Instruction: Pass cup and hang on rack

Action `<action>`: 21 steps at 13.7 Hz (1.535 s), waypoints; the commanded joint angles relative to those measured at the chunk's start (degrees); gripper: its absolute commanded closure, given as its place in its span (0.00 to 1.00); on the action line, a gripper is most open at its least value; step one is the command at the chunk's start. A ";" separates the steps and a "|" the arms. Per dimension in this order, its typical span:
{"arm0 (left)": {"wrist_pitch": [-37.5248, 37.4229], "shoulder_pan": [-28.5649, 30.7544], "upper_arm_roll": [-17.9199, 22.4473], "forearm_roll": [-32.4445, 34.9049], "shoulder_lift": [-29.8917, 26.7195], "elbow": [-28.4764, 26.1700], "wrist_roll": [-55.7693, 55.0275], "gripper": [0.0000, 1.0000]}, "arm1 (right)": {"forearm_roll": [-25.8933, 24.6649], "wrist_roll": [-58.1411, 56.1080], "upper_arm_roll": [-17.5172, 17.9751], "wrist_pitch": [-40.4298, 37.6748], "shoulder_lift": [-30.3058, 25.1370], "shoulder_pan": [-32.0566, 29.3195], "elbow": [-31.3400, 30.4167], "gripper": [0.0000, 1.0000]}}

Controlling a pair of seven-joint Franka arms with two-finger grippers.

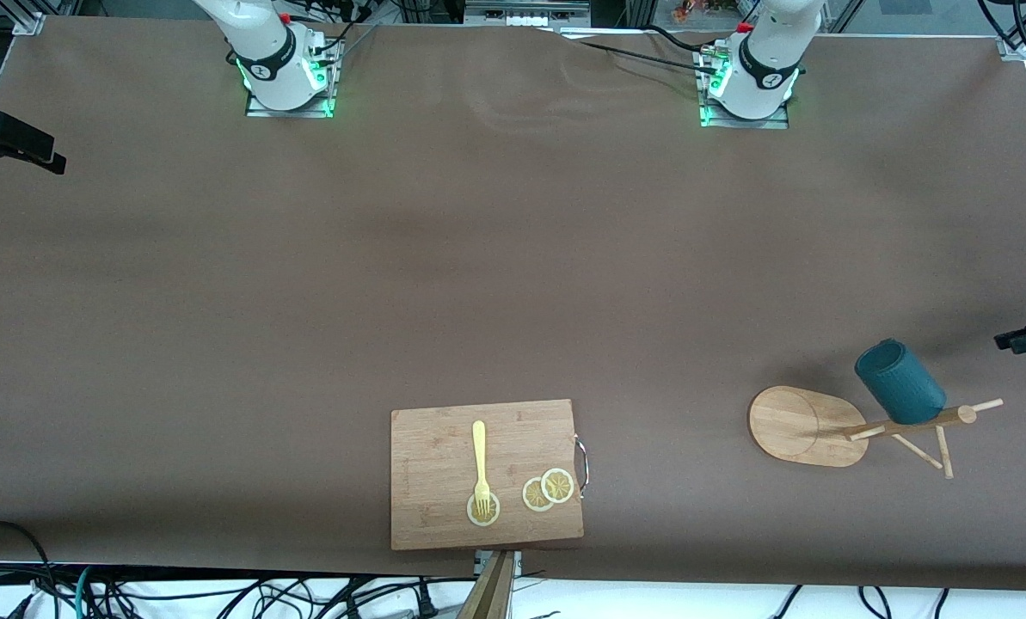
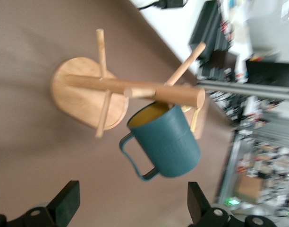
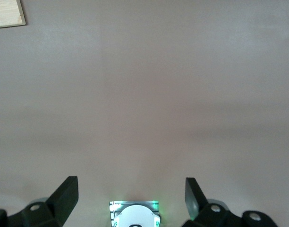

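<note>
The rack [image 1: 801, 425] stands toward the left arm's end of the table, near the front camera. The dark teal cup [image 1: 900, 383] hangs on one of its pegs, near the top of the post. In the left wrist view the cup [image 2: 168, 144] hangs under the post of the rack [image 2: 88, 90], with its yellowish inside showing. My left gripper [image 2: 132, 208] is open and empty; it shows at the edge of the front view [image 1: 1024, 338]. My right gripper [image 3: 130, 194] is open and empty over bare table near its own base, and shows in the front view [image 1: 22, 146].
A wooden cutting board [image 1: 444, 464] lies at the table's front edge, with a yellow fork [image 1: 479, 460] and lemon slices [image 1: 549, 490] on it. One corner of the board [image 3: 7, 13] shows in the right wrist view, as does the right arm's base [image 3: 134, 215].
</note>
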 commanded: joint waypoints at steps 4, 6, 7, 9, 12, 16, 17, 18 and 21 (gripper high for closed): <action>-1.36 -11.87 -0.41 23.15 -15.57 -0.96 -1.10 0.00 | 0.93 -0.92 0.21 0.36 -0.36 -0.56 -0.12 0.00; -1.36 -15.48 -0.41 26.34 -17.87 -1.67 -0.92 0.00 | 0.93 -0.92 0.21 0.36 -0.36 -0.56 -0.12 0.00; -1.27 -16.97 -0.41 26.87 -17.97 -1.67 -0.92 0.00 | 0.93 -0.92 0.21 0.36 -0.36 -0.56 -0.12 0.00; -1.19 -20.92 -0.58 33.35 -19.10 -2.02 -1.62 0.00 | 0.93 -0.92 0.21 0.36 -0.36 -0.56 -0.12 0.00; -0.66 -24.45 -0.85 35.66 -23.57 -7.18 -5.66 0.00 | 0.93 -0.92 0.21 0.36 -0.36 -0.56 -0.12 0.00; 1.10 -33.57 2.56 39.96 -32.18 -18.52 -13.20 0.00 | 0.93 -0.92 0.21 0.36 -0.36 -0.56 -0.12 0.00; 2.49 -37.08 4.84 40.58 -34.03 -21.33 -15.05 0.00 | 0.93 -0.92 0.21 0.36 -0.36 -0.56 -0.12 0.00; 4.33 -38.77 6.17 40.59 -35.88 -24.14 -15.77 0.00 | 0.93 -0.92 0.21 0.36 -0.36 -0.56 -0.12 0.00; 7.34 -39.66 6.19 40.59 -38.71 -27.07 -16.30 0.00 | 0.93 -0.92 0.12 0.36 -0.36 -0.65 -0.12 0.00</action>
